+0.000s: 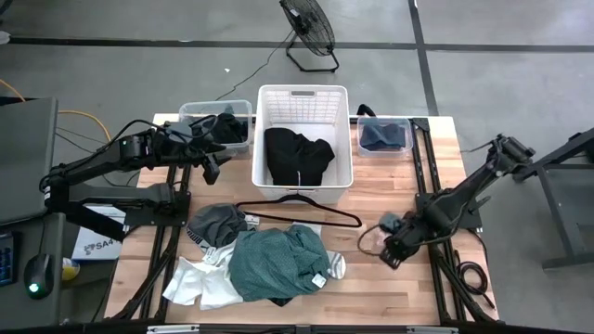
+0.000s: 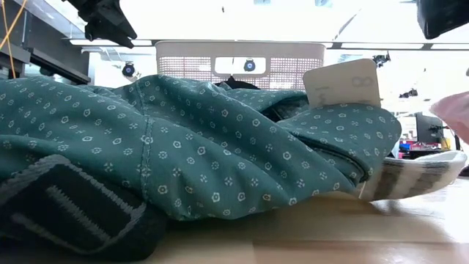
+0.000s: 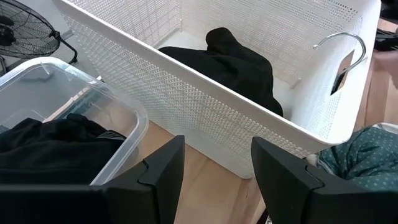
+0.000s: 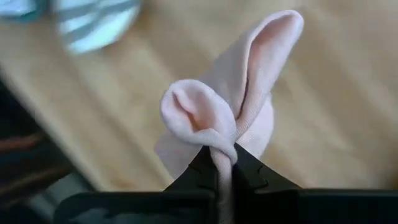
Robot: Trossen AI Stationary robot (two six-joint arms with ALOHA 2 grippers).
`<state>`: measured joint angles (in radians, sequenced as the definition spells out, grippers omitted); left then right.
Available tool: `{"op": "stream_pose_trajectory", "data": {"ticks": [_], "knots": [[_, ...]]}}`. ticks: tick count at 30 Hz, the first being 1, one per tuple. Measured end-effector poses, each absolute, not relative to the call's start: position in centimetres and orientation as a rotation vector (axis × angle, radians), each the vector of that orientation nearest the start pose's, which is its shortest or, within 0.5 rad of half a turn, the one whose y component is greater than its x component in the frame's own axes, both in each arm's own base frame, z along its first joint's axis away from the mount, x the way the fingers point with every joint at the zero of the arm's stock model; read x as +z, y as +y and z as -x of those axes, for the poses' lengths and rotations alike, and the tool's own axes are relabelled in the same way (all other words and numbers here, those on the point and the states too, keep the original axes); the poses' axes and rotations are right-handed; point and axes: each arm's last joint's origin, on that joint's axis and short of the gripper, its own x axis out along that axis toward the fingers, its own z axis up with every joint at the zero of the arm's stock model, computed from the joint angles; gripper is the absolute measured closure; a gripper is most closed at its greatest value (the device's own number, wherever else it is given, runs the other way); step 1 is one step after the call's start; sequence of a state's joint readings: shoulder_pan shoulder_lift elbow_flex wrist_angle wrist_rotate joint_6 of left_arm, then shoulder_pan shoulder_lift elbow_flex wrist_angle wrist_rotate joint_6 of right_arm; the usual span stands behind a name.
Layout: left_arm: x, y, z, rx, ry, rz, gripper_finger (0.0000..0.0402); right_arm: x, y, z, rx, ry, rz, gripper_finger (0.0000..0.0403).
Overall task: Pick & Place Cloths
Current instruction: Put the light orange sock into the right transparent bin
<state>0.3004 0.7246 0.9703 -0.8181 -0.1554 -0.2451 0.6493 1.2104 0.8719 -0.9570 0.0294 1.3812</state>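
Note:
A large teal-green cloth (image 1: 276,264) lies heaped at the table's near middle, on white cloth (image 1: 199,284) and beside a grey piece (image 1: 214,224). In the white basket (image 1: 263,139) lies a black cloth (image 1: 295,154). My right gripper (image 4: 221,158) hangs over the table's right side (image 1: 390,252), shut on a small pink cloth (image 4: 239,93). That pink cloth also shows at the right edge of the low view (image 2: 453,111). My left gripper (image 3: 214,180) hovers open above the gap between the left clear bin (image 3: 134,118) and the basket, touching nothing. My right gripper pinches a gathered fold of the pink cloth (image 4: 219,149) between its two fingertips, coming steeply from above. Beyond the fingers the cloth bulges out in two soft loops (image 4: 273,43), several layers thick and slack. In the low view it looks clear of the tabletop.
A thin black wire hanger (image 1: 297,210) lies in front of the basket, its hook at the basket wall (image 3: 342,40). The left clear bin holds dark cloth (image 1: 221,126); a right clear bin (image 1: 383,136) holds navy cloth. A striped sock (image 1: 335,266) lies beside the teal heap.

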Motion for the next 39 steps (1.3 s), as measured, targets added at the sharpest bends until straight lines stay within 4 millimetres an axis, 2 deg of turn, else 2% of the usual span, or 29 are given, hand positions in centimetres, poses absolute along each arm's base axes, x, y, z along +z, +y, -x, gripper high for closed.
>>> {"op": "stream_pose_trajectory", "data": {"ticks": [6,12,18,29,35,39], "knots": [[34.4,4.2,-11.9,0.516,0.515,0.29,0.0223,24.0,9.2,-14.8,-0.699,1.231,-0.73,0.0399],[34.4,4.2,-11.9,0.516,0.515,0.29,0.0223,24.5,6.1,-14.9,-0.954,1.05,-0.731,0.0399],[34.4,4.2,-11.9,0.517,0.515,0.29,0.0223,24.9,2.1,-15.2,-1.129,0.962,-0.703,0.0399],[34.4,4.2,-11.9,0.519,0.515,0.289,0.0223,25.6,-5.9,-16.0,-1.25,0.864,-0.631,0.0399],[34.4,4.2,-11.9,0.519,0.515,0.289,0.0223,26.0,-10.3,-16.3,-1.242,0.769,-0.613,0.0399],[34.4,4.2,-11.9,0.519,0.516,0.289,0.0223,25.6,-12.9,-16.4,-1.264,0.751,-0.616,0.0399]]}}
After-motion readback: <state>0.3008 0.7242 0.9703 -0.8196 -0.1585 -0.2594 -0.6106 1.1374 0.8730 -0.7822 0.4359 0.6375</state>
